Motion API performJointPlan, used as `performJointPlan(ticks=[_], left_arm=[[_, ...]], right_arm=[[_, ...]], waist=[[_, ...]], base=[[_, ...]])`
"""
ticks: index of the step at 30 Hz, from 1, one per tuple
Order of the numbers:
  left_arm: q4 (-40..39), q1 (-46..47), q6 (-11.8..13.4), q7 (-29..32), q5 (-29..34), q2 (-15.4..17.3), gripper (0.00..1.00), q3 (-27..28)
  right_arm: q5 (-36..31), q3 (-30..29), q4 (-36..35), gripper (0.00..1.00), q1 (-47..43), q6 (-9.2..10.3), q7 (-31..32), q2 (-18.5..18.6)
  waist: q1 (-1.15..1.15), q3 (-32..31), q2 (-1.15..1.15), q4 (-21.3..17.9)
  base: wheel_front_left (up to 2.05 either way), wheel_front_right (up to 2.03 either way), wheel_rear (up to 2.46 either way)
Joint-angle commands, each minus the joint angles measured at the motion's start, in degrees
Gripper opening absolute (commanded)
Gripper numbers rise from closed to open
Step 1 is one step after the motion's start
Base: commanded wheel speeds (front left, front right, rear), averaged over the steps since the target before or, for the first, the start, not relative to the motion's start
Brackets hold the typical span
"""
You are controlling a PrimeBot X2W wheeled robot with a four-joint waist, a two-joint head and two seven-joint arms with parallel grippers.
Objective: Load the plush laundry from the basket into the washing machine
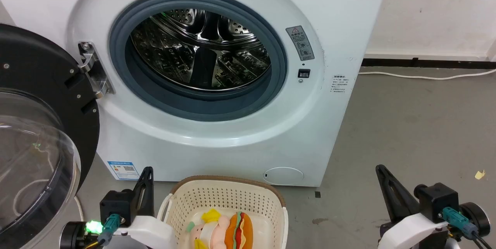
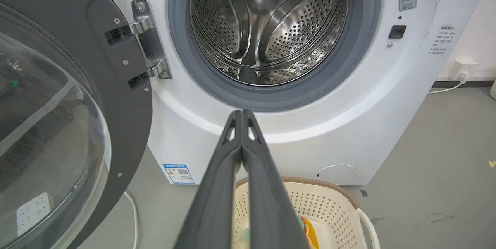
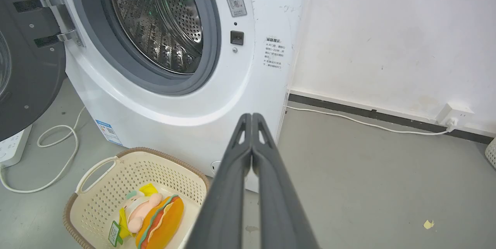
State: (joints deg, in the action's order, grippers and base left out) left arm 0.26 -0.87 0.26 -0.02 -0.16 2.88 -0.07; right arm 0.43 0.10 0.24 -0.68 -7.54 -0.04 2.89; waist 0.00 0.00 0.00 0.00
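Observation:
The white washing machine (image 1: 217,136) stands in front of me, its black-rimmed clear door (image 1: 35,140) swung open to the left and the steel drum (image 1: 201,47) bare inside. On the floor before it sits the cream basket (image 1: 228,198), holding the orange burger plush (image 1: 240,231) and the pink doll (image 1: 211,231) side by side. My left gripper (image 1: 147,171) is shut beside the basket's left rim, with nothing in it. My right gripper (image 1: 381,169) is shut over bare floor to the right. The burger plush (image 3: 161,222) and doll (image 3: 141,208) show clearly in the right wrist view.
A white cable (image 3: 368,123) runs along the grey floor to a wall socket (image 3: 453,115) at the right. Another cable (image 3: 50,156) and a white power strip (image 3: 11,148) lie under the open door. A scrap of paper (image 1: 479,174) lies on the floor.

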Motion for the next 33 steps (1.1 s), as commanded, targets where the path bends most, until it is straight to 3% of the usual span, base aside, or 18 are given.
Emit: performJointPlan(ticks=[1, 7, 8, 10, 11, 12, 24, 33], left_arm=[[-0.3, 0.9, -0.3, 0.0, 0.2, 0.0, 0.0, 0.1], [-0.3, 0.9, -0.3, 0.0, 0.2, 0.0, 0.0, 0.1], [0.0, 0.0, 0.0, 0.0, 0.0, 0.0, 1.0, 0.0], [0.0, 0.0, 0.1, 0.0, 0.0, 0.0, 1.0, 0.0], [0.0, -0.1, 0.1, 0.0, 0.0, 0.0, 0.0, 0.0], [0.0, -0.1, 0.1, -0.1, 0.0, 0.0, 1.0, 0.0], [-0.3, 0.2, 0.5, -1.4, -0.1, 0.0, 1.0, -0.8], [4.1, 3.2, -0.1, -2.9, -0.4, 0.2, 1.0, -2.3]], right_arm=[[-0.4, -0.1, -0.2, 0.0, 0.7, 0.05, 0.0, 0.0], [-0.4, -0.1, -0.2, 0.0, 0.7, 0.05, 0.0, 0.0], [0.0, 0.0, 0.0, 1.0, 0.0, 0.0, 0.0, 0.0], [0.1, 0.0, 0.0, 1.0, 0.0, 0.0, 0.0, 0.0], [0.1, 0.1, 0.0, 0.0, 0.0, 0.0, 0.0, 0.0], [0.1, 0.1, 0.0, 1.0, 0.0, 0.0, -0.1, 0.0], [1.4, -0.5, -0.5, 1.0, 0.3, 0.0, -1.4, 0.0], [2.4, -1.7, -1.6, 1.0, 2.0, 0.01, -2.9, 0.0]], waist=[[0.0, 0.0, 0.0, 0.0], [0.0, 0.0, 0.0, 0.0], [0.0, 0.0, 0.0, 0.0], [0.0, 0.0, 0.0, 0.0], [0.0, 0.0, 0.0, 0.0], [0.0, 0.0, 0.0, 0.0], [0.0, 1.3, 0.0, -0.3], [0.0, 6.4, 0.0, -1.6]], base=[[0.0, 0.0, 0.0], [0.0, 0.0, 0.0], [0.0, 0.0, 0.0], [0.0, 0.0, 0.0], [0.0, 0.0, 0.0], [0.0, 0.0, 0.0], [0.0, 0.0, 0.0], [0.0, 0.0, 0.0]])
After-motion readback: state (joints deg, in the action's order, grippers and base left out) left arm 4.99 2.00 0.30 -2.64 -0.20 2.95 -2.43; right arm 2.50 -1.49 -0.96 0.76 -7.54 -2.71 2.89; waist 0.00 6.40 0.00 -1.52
